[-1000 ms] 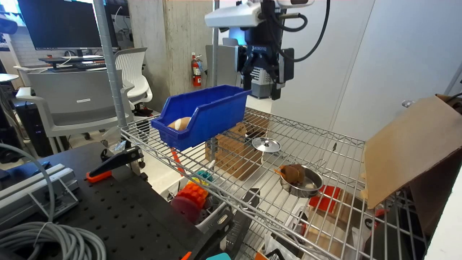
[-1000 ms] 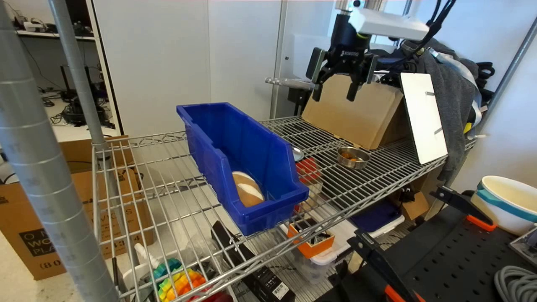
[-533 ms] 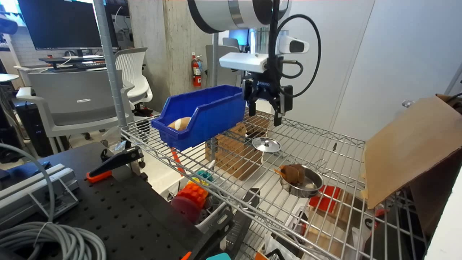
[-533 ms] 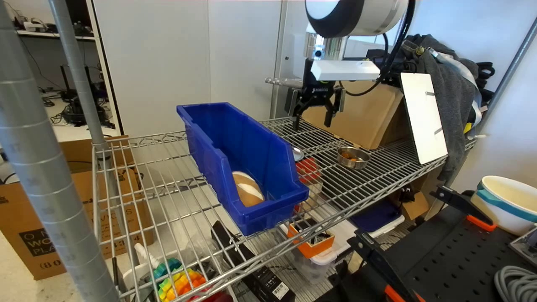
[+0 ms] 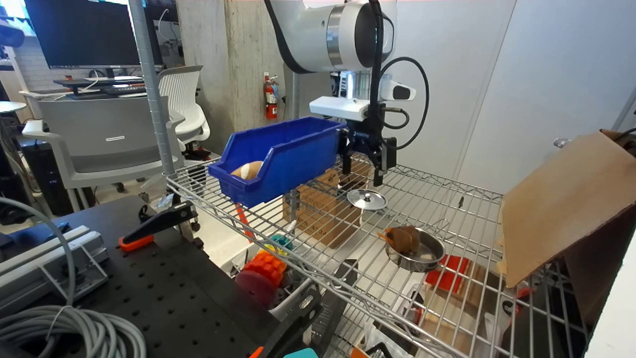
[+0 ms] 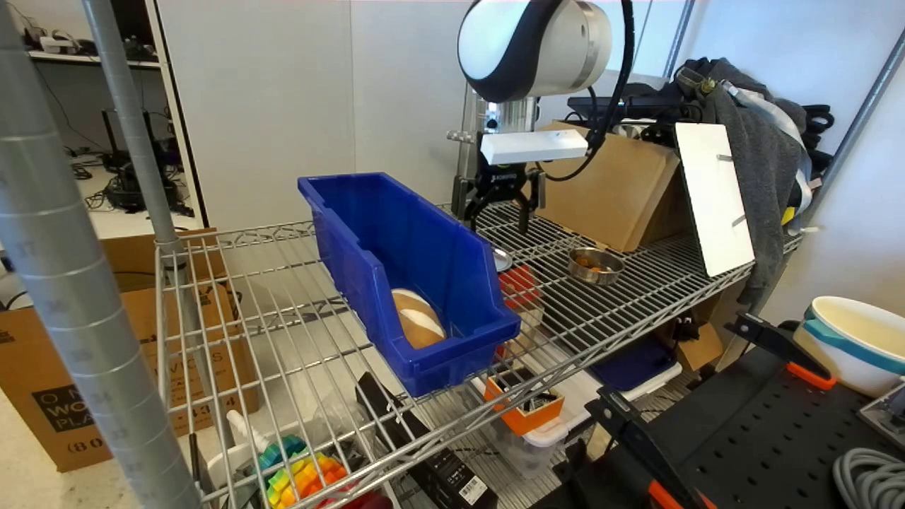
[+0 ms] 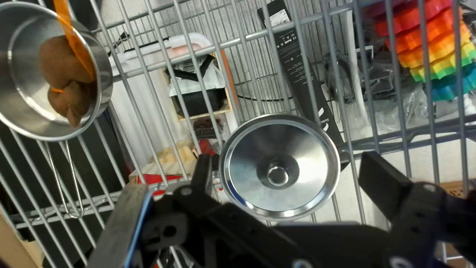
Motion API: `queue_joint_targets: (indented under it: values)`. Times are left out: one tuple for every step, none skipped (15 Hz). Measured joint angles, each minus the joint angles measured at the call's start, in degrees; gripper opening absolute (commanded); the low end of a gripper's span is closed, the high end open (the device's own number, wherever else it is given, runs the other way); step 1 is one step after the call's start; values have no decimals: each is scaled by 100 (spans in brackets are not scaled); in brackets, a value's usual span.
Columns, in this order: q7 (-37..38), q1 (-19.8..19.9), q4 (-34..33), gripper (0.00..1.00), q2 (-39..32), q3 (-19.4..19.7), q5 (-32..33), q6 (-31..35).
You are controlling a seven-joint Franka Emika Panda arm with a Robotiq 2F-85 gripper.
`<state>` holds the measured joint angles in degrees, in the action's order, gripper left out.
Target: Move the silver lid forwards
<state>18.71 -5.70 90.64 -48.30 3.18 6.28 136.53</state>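
The silver lid (image 7: 279, 167) is carried by the wire surface (image 7: 256, 35), just lower right of centre in the wrist view, while the gripper (image 5: 362, 171), right of centre in an exterior view, is held above with jaws spread wide and nothing grasped.

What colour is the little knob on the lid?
The knob is shiny silver, like the lid around it. The wrist view shows it best.

Bright light; glare on silver lid (image 7: 278, 167); fingers (image 7: 383, 186) slightly blurred.
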Motion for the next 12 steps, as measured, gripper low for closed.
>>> queue_joint_targets:
  values:
    - [0, 1, -181, 100, -105, 12, -2, -105]
    - [0, 2, -355, 100, -205, 25, -8, -221]
    - [0, 5, -522, 100, -304, 35, -17, -322]
    - [0, 11, -686, 100, -406, 41, -27, -431]
    - [0, 15, -841, 100, -510, 46, -38, -527]
    - [0, 16, -986, 94, -609, 52, -52, -615]
    - [0, 16, -1131, 74, -711, 56, -68, -701]
    - [0, 16, -1271, 68, -815, 59, -86, -770]
    - [2, 16, -1420, 58, -923, 62, -96, -849]
    - [8, 16, -1563, 51, -1029, 67, -99, -917]
    - [23, 16, -1704, 42, -1140, 74, -99, -973]
    - [42, 15, -1841, 35, -1250, 86, -99, -1032]
